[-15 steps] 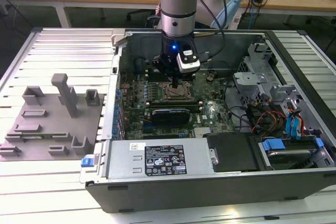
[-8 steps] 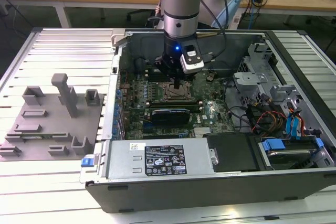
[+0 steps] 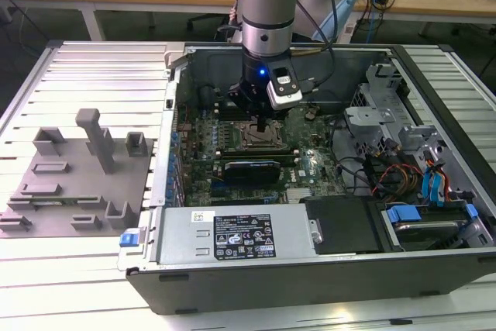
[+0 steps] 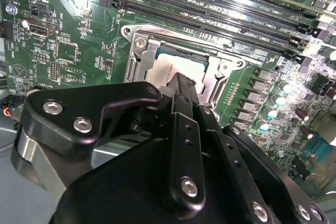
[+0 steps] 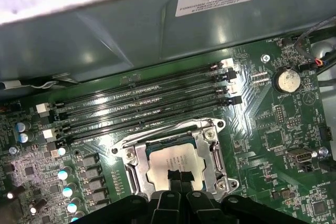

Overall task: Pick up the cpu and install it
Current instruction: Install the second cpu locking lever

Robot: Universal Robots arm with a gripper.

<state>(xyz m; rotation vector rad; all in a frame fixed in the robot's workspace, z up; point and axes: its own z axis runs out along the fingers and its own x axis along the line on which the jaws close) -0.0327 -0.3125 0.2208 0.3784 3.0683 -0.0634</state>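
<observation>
On cpu (image 5: pixel 176 165), pincer (image 5: pixel 176 174) shut.

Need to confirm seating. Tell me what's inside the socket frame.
The cpu lies flat inside the socket frame, silvery top up. The gripper has its fingertips on the chip's near edge, covering that part. The contacts beneath the chip are hidden.

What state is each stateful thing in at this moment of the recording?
cpu: lying flat inside the socket frame, silvery top facing up.
socket frame: open, cpu top uncovered.
end effector: fingertips together, down on the cpu's top.
computer case: lying on its side, side panel off, motherboard exposed.
memory slots: appear empty, except for a module in the near bank.
grey tray: on the table at the exterior view's left, away from the arm.
</observation>
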